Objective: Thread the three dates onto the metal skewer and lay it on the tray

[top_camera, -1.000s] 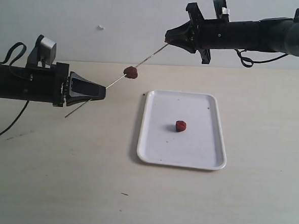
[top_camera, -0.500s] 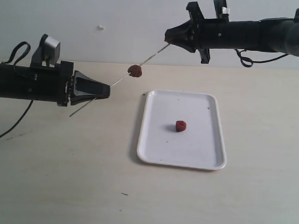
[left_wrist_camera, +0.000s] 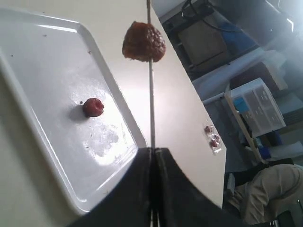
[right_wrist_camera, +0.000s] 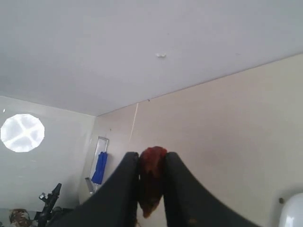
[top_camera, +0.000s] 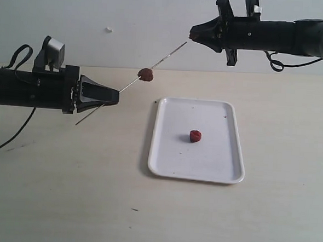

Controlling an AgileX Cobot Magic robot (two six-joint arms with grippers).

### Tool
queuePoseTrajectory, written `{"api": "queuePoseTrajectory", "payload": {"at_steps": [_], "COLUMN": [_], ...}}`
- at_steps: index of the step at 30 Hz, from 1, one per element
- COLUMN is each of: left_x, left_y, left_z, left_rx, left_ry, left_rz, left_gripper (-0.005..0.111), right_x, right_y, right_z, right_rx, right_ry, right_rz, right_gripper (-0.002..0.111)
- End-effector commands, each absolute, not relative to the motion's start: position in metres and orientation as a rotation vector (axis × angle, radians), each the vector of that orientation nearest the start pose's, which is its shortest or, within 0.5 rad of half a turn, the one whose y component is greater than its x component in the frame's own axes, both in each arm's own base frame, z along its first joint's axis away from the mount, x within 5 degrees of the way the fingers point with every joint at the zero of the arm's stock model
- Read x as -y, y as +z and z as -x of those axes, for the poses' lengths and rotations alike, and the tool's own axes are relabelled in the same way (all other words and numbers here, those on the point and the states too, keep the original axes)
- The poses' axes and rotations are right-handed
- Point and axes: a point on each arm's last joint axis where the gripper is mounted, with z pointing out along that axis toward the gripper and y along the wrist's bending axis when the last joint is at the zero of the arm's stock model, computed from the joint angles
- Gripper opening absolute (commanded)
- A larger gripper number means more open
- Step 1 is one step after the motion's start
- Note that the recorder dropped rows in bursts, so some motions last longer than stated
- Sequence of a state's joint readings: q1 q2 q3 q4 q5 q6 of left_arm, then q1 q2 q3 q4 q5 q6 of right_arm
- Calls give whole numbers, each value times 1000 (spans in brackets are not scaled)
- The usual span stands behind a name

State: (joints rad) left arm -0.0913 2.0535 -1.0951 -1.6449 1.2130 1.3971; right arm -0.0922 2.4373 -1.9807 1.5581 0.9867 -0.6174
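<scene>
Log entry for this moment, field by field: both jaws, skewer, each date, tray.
left jaws: shut on the lower part of the thin silver metal skewer
skewer pose: tilted, with its raised tip toward the right jaws
threaded date: wrinkled, dark red-brown, about mid-rod
right jaws: shut on a second date, near the skewer's raised tip, not yet on it
third date: loose on the flat white rectangular plastic tray
threaded count: one of three

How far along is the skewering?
Done: one threaded date sits on the metal skewer, held by the left gripper. In hand: the right gripper pinches a second date near the skewer's tip, not on it. Left: thread it and the third date on the tray, then lay the skewer there.
</scene>
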Motion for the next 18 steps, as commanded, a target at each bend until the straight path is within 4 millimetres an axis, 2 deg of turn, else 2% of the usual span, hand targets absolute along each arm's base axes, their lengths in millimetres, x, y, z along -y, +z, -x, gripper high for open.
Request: {"api": "queuePoseTrajectory", "payload": {"at_steps": [1, 5, 18], "left_x": [117, 118, 118], "left_y": [163, 163, 163], "left_z": [-361, -361, -361], "left_rx": [-2089, -2079, -2079], "left_ry": [-1606, -1607, -1607], "left_rz": [-353, -347, -347], "left_gripper": [0, 0, 0], "right_x": [-28, -31, -35], "right_y": [194, 197, 197], "right_z": [-533, -530, -527], "right_rx": [-2023, -2013, -2012], "right_ry": [1527, 1591, 1586], "right_rz": [-312, -281, -191], "right_gripper": [18, 18, 18]}}
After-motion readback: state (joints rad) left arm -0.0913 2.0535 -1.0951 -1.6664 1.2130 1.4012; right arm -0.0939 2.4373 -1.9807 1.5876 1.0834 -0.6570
